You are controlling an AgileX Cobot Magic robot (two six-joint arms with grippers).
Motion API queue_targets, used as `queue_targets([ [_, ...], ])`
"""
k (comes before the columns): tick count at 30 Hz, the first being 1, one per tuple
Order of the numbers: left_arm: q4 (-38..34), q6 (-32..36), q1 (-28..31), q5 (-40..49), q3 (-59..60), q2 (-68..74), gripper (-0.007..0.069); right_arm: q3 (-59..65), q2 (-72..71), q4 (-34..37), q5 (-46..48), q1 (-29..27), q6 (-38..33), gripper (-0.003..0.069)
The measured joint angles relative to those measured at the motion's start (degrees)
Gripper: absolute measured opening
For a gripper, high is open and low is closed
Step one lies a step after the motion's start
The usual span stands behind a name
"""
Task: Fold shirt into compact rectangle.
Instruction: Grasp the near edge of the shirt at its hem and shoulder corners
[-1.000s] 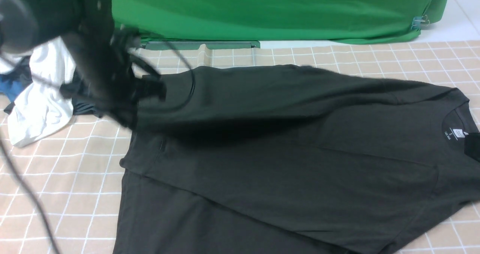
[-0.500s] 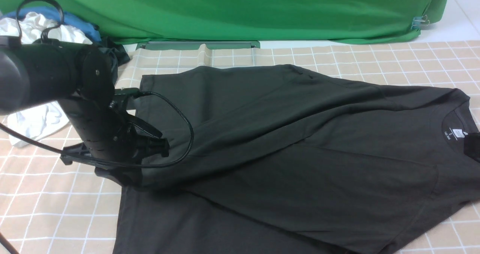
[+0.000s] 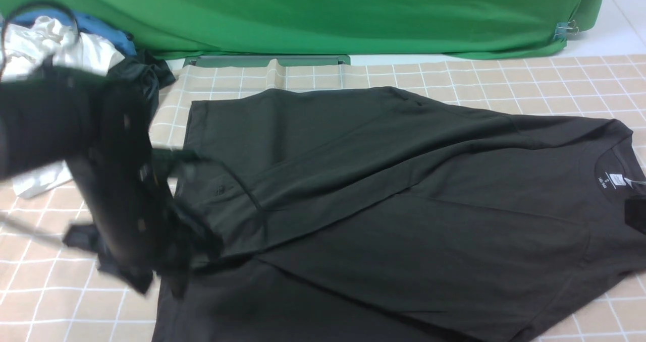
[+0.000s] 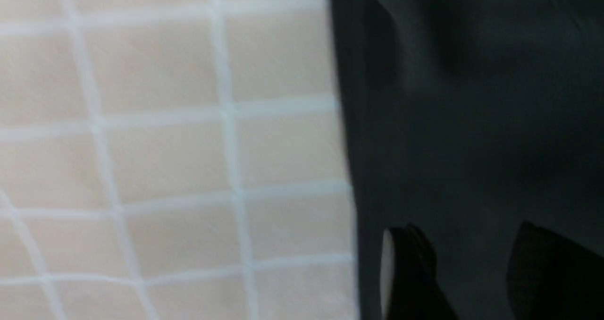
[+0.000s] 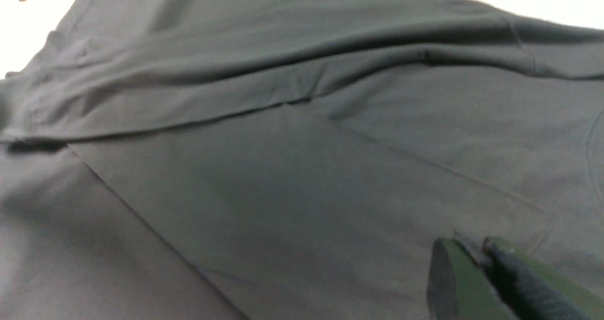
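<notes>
The black shirt point(image 3: 404, 216) lies spread across the checked cloth, collar and white neck label point(image 3: 613, 179) to the right. Its far half is folded over toward the front. The logo is hidden. My left gripper point(image 3: 199, 248), blurred by motion, hangs over the shirt's left edge. In the left wrist view the left gripper point(image 4: 467, 258) is open, with only flat shirt fabric point(image 4: 472, 122) showing between its fingers. My right gripper point(image 3: 637, 213) shows at the right frame edge beside the collar. In the right wrist view the right gripper point(image 5: 472, 249) is slightly open well above the shirt point(image 5: 283, 178).
A heap of other clothes sits at the back left: a white garment point(image 3: 35, 44), a blue one point(image 3: 103, 28) and a shinier dark one point(image 3: 139, 74). A green backdrop point(image 3: 353, 14) hangs behind the table. The beige checked cloth point(image 3: 60, 291) covers the table.
My left arm swung down and toward the front along the shirt's left edge, and the lifted far half now lies flat. The right gripper slid slightly nearer, uncovering more of the neck label.
</notes>
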Motion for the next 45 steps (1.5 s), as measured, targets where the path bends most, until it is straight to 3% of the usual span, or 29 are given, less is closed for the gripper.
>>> queue_targets([
  [4, -2.78, -3.08, -7.44, -4.10, 7.52, -5.27, 0.0181, 0.00, 2.14, 0.00, 1.00, 0.00, 0.00, 0.0106],
  [7, -2.78, -6.25, -9.97, -5.54, 10.86, -6.44, 0.0188, 0.00, 3.10, 0.00, 1.65, 0.00, 0.00, 0.0106],
  [12, -2.18, -11.10, -10.75, -6.41, 15.95, -6.63, 0.0311, 0.00, 3.41, 0.00, 1.97, 0.00, 0.00, 0.0106],
  [14, -1.94, -14.03, -10.75, -7.18, 18.38, -6.66, 0.0412, 0.00, 3.41, 0.00, 1.97, 0.00, 0.00, 0.0106],
  [18, -1.74, -16.52, -10.75, -9.63, 20.99, -6.70, 0.0536, 0.00, 3.41, 0.00, 1.97, 0.00, 0.00, 0.0108],
  [20, -1.80, -17.07, -10.75, -11.00, 21.92, -6.70, 0.0576, 0.00, 3.41, 0.00, 1.61, 0.00, 0.00, 0.0110],
  [23, -2.07, -18.67, -10.75, -12.00, 22.77, -7.08, 0.0578, 0.00, 3.41, 0.00, 1.16, 0.00, 0.00, 0.0111],
  [27, -2.82, -19.69, -10.76, -14.44, 24.04, -7.69, 0.0481, 0.00, 3.41, 0.00, 0.67, 0.00, 0.00, 0.0111],
  [29, -3.73, -19.61, -10.88, -15.20, 24.17, -7.69, 0.0370, 0.00, 3.41, 0.00, 0.67, 0.00, 0.00, 0.0111],
  [32, -3.92, -17.94, -10.99, -15.65, 24.17, -7.78, 0.0132, -0.06, 3.52, 0.00, 2.28, 0.00, 0.00, 0.0111],
  [34, -4.04, -17.33, -11.14, -16.03, 24.17, -8.42, 0.0055, -0.50, 4.24, 0.00, 5.20, 0.00, 0.00, 0.0111],
  [40, 0.39, -16.89, -11.21, -11.99, 25.02, -15.05, 0.0036, -5.32, 10.97, 0.00, 18.99, 0.00, -0.63, 0.0101],
  [45, 4.27, -20.14, -11.21, -6.59, 25.02, -24.23, 0.0036, -7.04, 18.16, 0.00, 25.10, 0.00, -1.38, 0.0036],
])
